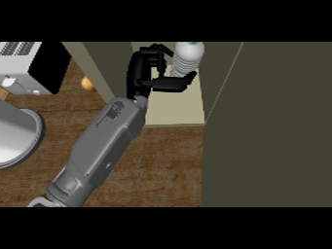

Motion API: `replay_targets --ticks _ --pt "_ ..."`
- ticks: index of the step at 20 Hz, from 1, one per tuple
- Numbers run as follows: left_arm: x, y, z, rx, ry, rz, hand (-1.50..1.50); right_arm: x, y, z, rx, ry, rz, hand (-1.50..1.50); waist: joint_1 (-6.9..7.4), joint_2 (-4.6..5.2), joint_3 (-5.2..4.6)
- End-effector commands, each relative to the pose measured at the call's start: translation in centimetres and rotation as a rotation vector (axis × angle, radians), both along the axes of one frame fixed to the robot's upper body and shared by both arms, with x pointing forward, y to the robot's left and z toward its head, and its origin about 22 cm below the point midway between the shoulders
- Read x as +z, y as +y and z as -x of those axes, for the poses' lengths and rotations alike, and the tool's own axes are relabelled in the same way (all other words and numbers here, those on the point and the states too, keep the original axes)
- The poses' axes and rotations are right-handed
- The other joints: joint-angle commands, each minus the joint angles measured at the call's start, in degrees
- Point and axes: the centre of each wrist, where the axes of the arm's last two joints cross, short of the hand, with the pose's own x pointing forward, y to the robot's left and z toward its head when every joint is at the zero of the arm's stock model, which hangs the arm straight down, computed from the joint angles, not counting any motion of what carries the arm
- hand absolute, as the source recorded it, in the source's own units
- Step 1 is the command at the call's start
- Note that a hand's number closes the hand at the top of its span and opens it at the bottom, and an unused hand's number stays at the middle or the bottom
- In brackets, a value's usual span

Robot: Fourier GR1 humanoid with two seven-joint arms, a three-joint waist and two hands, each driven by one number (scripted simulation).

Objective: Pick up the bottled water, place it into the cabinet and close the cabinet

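Bottled water (187, 57): held slightly tilted above the cabinet shelf (174, 104), not yet set down.
Hand (152, 73): which arm cannot be told; fingers and thumb curled round the bottle's lower body.
Cabinet door (283, 121): swung open, right of the shelf.
Step in hand: placing the bottle, by my reading.
Method: settle the base flat before uncurling; withdraw straight back, clear of the door edge.
Nearby: toaster (26, 65) at left, on the wooden counter (161, 165).
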Motion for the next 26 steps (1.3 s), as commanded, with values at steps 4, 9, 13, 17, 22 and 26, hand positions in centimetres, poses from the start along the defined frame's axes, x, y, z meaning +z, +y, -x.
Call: replay_targets --ticks 4,9,13,17,22,26 --pt "0.3 1.7 -3.4 0.091 0.03 -0.099 1.5 0.4 0.1 -0.7 0.01 -0.009 -0.018 -1.5 -0.77 0.55 -0.01" --pt "-1.5 0.9 -3.1 0.145 0.023 -0.191 1.5 0.0 0.0 0.2 0.021 0.011 -0.008 -1.5 -1.02 0.52 -0.01" --pt "-2.4 2.5 -3.4 0.174 0.017 -0.233 1.5 0.1 -0.6 0.1 0.02 -0.015 -0.007 -1.5 -1.15 0.61 -0.02" --pt "-3.2 3.5 -3.4 0.243 0.003 -0.343 1.5 -0.9 0.5 0.1 0.042 -0.006 -0.012 -1.5 -1.63 0.84 -0.01" --pt "-4.5 3.6 -3.0 0.306 0.012 -0.438 1.5 -1.5 0.3 -0.5 0.047 -0.011 -0.003 -1.5 -1.99 1.1 -0.02" --pt "-3.2 5.5 -4.0 0.359 0.026 -0.487 -1.5 -0.8 1.2 -0.7 0.045 -0.025 -0.014 -1.5 -2.46 1.41 -0.05"
